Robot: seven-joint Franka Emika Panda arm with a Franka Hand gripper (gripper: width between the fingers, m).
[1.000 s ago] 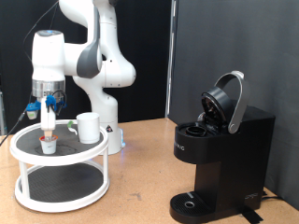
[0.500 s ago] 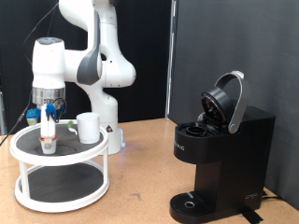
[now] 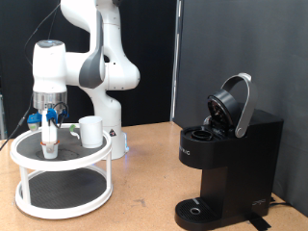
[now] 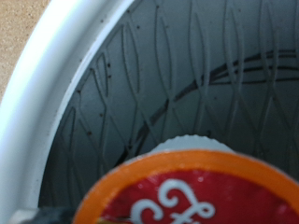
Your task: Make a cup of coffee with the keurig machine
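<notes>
The gripper (image 3: 49, 142) is low over the top tier of a white two-tier stand (image 3: 29, 154) at the exterior view's left. Its fingers reach down around a small white pod (image 3: 49, 150) that stands on that tier. In the wrist view the pod's red top with an orange rim (image 4: 201, 191) shows very close at the bottom of the frame; no fingers show there. The white cup (image 3: 90, 131) stands on the same tier, just to the exterior view's right of the gripper. The black keurig machine (image 3: 231, 159) stands at the exterior view's right with its lid (image 3: 234, 104) raised open.
The stand's white rim (image 4: 56, 93) and dark patterned shelf (image 4: 187, 75) show in the wrist view. The robot's white base (image 3: 111, 125) stands behind the stand. The machine's round drip base (image 3: 197, 209) sits low at the front. Wooden table (image 3: 144, 183) lies between stand and machine.
The gripper has come down a little at the pod over the last second. In the last half second it has barely moved.
</notes>
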